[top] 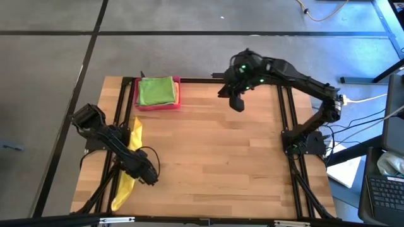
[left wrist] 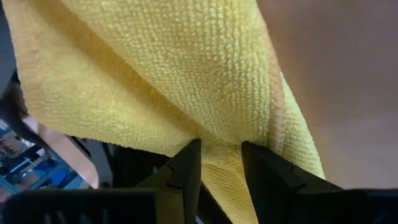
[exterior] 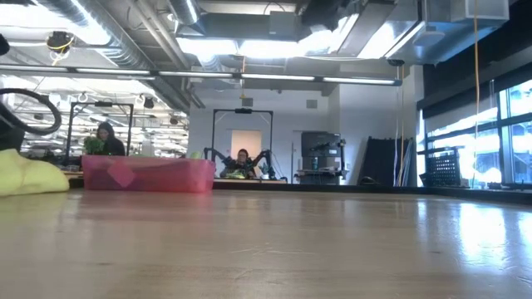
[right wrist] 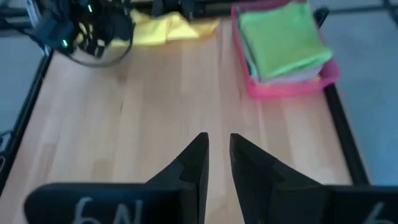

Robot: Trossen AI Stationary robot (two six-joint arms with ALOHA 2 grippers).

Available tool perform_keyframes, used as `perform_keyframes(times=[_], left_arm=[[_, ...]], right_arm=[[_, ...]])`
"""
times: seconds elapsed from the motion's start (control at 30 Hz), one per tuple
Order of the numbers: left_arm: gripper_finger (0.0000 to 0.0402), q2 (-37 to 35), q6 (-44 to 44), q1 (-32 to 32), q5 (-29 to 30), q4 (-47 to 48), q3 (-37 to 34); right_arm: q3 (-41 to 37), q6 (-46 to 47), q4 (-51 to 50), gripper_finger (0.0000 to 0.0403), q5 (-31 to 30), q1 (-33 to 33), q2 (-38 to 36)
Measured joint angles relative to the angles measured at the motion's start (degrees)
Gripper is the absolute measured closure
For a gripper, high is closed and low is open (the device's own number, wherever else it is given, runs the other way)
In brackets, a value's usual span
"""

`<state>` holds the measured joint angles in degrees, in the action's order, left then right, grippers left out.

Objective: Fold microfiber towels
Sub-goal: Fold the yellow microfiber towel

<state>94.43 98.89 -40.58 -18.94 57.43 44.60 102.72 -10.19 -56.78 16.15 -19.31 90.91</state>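
Yellow towel (top: 129, 165) lies lengthwise along the table's (top: 208, 157) left edge, the left gripper (left wrist: 219, 163) part open over it, while the right gripper (right wrist: 216, 158), slightly parted and empty, hovers near the far edge, well apart.

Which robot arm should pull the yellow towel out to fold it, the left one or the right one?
Probably the left. The left gripper is part open over the yellow towel at the table's left edge. The right gripper hangs with nothing in it near the pink tray, far from that towel.
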Motion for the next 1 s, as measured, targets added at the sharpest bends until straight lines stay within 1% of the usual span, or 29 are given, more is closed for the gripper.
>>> perform_keyframes(times=[0.13,0.37,0.53,0.67,0.83,1.0], left_arm=[[0.0291,-0.1,0.4,0.1,-0.4,-0.1,1.0],[0.0291,-0.2,5.8,0.1,-1.1,-1.6,1.3],[0.0291,-0.2,6.0,1.0,-2.5,-3.4,1.3],[0.0294,-0.2,6.0,2.0,-3.3,-5.1,1.3],[0.0308,-0.3,5.7,3.2,-3.3,-5.6,1.3],[0.0341,-0.3,5.6,3.3,-3.3,-5.7,1.3]], right_arm=[[0.1,-0.4,0.5,0.0334,0.0,-0.4,-2.8],[0.1,-2.0,3.0,0.0334,-0.1,-2.2,-6.4],[0.1,-0.3,7.1,0.0334,0.0,-2.7,-8.1],[0.1,1.0,7.4,0.0334,0.0,-3.4,-8.4],[0.1,0.9,6.5,0.0334,0.0,-3.6,-8.4],[0.1,0.6,6.4,0.0334,0.0,-3.6,-8.4]])
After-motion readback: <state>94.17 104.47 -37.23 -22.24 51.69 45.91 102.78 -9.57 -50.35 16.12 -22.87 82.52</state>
